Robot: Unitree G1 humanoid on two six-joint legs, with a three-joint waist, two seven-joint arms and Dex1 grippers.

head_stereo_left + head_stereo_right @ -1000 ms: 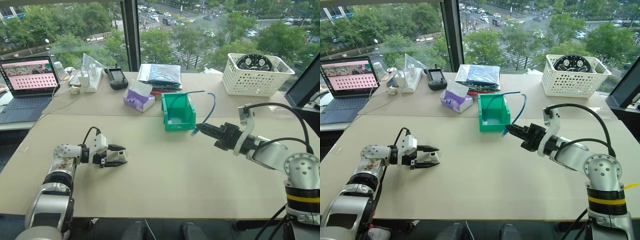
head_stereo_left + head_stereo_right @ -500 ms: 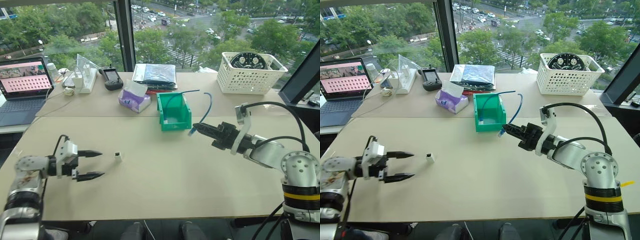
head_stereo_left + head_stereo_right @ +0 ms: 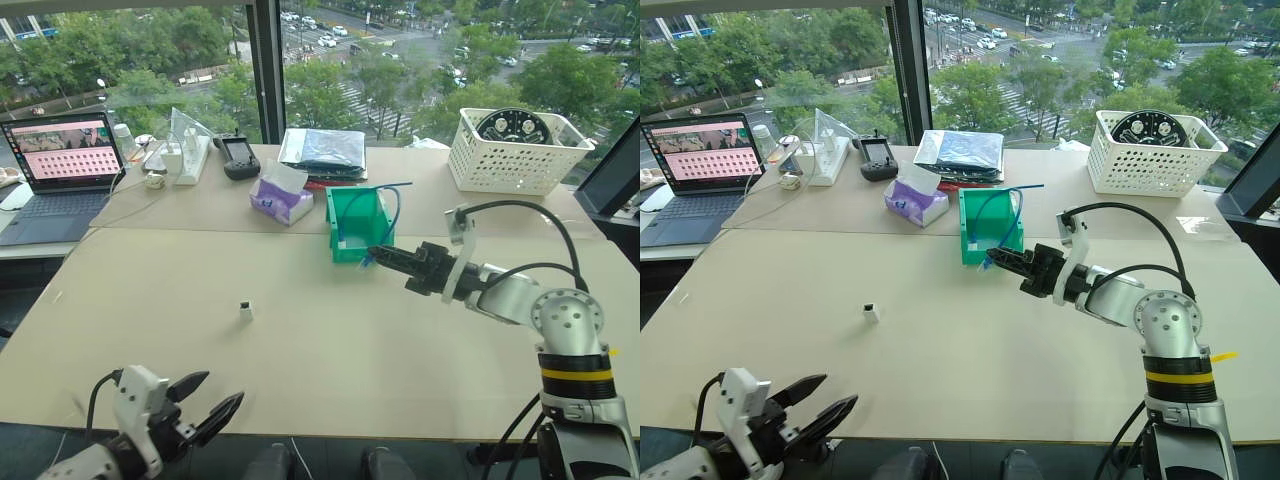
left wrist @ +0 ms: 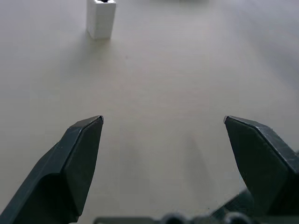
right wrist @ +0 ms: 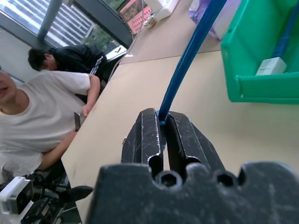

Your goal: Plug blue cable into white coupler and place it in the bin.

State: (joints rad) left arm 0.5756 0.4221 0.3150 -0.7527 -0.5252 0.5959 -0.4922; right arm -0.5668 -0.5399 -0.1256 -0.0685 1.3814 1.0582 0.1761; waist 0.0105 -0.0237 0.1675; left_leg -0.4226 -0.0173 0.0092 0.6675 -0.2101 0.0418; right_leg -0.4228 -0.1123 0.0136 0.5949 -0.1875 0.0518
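Now withdrawn to the near table [image 3: 330,350] edge, at far left: left gripper [image 3: 222,388], fingers spread wide, nothing between them. A second ago, further forward over the table with fingers close around something small; since then, pulled back and opened.

Left behind on the bare tabletop, well ahead of that gripper: coupler [image 3: 245,310], standing upright, dark socket facing up, touched by nothing. Same block seen ahead of the spread fingers in the left wrist view [image 4: 101,17].

Further right, toward the back: bin [image 3: 345,248], open top, low front lip facing the robot. Draped over its rim and down inside: cable [image 3: 341,212]. Small white block [image 5: 271,66] lying inside next to a cable run; joined or not, cannot tell.

Just right of the bin's front corner: right gripper [image 3: 374,259], fingers pressed together on the cable [image 5: 191,51] near its free end. Shifted closer to the bin than a second ago, grip unchanged.

Meaning for the task, as a judgement: plug and coupler not yet mated, and well apart. Coupler released rather than held ready, so re-grasp needed, or plug brought across to it, before any placing in the bin.
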